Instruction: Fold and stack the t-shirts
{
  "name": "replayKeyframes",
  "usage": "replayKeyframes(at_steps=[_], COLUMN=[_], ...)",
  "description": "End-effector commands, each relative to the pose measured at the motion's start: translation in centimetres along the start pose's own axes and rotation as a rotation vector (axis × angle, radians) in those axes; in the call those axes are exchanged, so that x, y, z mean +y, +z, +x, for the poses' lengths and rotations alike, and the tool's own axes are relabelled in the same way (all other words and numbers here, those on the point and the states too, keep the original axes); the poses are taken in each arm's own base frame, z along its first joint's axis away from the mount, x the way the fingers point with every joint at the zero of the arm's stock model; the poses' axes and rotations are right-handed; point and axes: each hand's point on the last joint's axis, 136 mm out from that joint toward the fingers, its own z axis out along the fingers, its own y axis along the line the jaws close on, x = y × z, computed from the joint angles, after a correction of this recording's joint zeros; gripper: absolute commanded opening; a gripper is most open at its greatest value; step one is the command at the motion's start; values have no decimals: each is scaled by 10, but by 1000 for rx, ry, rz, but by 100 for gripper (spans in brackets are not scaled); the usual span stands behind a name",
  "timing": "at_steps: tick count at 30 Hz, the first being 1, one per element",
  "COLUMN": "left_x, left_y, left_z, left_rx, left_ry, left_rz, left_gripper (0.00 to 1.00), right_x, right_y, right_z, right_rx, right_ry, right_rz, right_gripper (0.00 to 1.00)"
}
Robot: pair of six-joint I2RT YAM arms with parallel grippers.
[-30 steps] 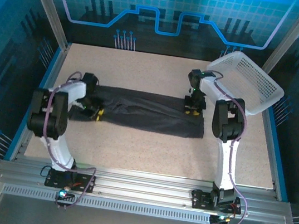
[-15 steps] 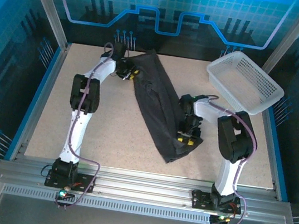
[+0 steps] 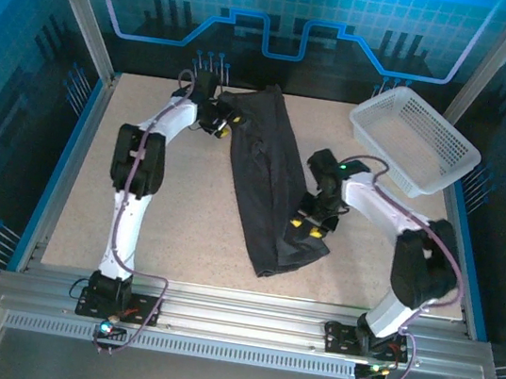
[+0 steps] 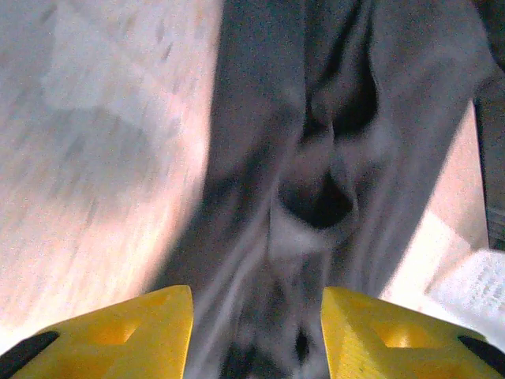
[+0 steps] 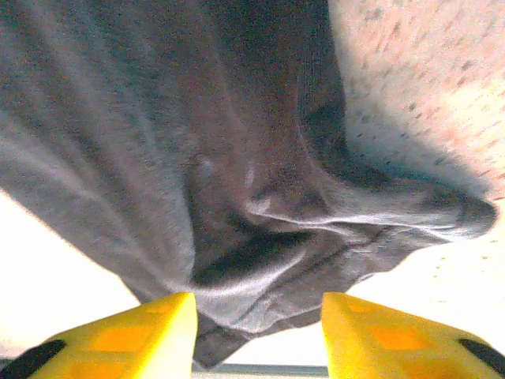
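The dark charcoal-grey cotton t-shirt (image 3: 267, 192) now lies as a long, narrow, part-folded strip running diagonally down the speckled beige surface (image 3: 171, 225), from the far middle towards the near right. A second ago it lay straight across the surface from left to right. Both arms have swung it round by about a quarter turn, and over the last half second its near end has shifted slightly left. The left gripper (image 3: 223, 123) is at the far end, opening over gathered fabric that bunches between its yellow fingers in the left wrist view. The right gripper (image 3: 310, 225) is part open above the shirt's right edge near the lower end, where a fold of cloth dips between its fingers. The turn looks like a setup for the next fold, end over end, so the folding seems partly done and the stacking not yet begun. The white plastic lattice basket (image 3: 383, 158) stands apart at the far right. No brand, label or readable writing shows on the shirt, which is plain, or on the basket.
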Motion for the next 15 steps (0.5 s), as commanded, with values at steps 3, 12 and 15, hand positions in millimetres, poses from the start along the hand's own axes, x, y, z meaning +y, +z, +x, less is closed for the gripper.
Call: replayKeyframes(at_steps=[3, 12, 15], left_x=[3, 112, 131], left_y=[-64, -96, -106], left_z=[101, 268, 289], left_rx=[108, 490, 534], left_ry=[81, 105, 163], left_rz=[30, -164, -201], left_gripper=[48, 46, 42], right_x=[-28, -57, -63], right_y=[2, 42, 44], right_z=[2, -10, -13], right_rx=[47, 151, 166], right_ry=[-185, -439, -485], right_rz=[-47, 159, 239], right_gripper=[56, 49, 47])
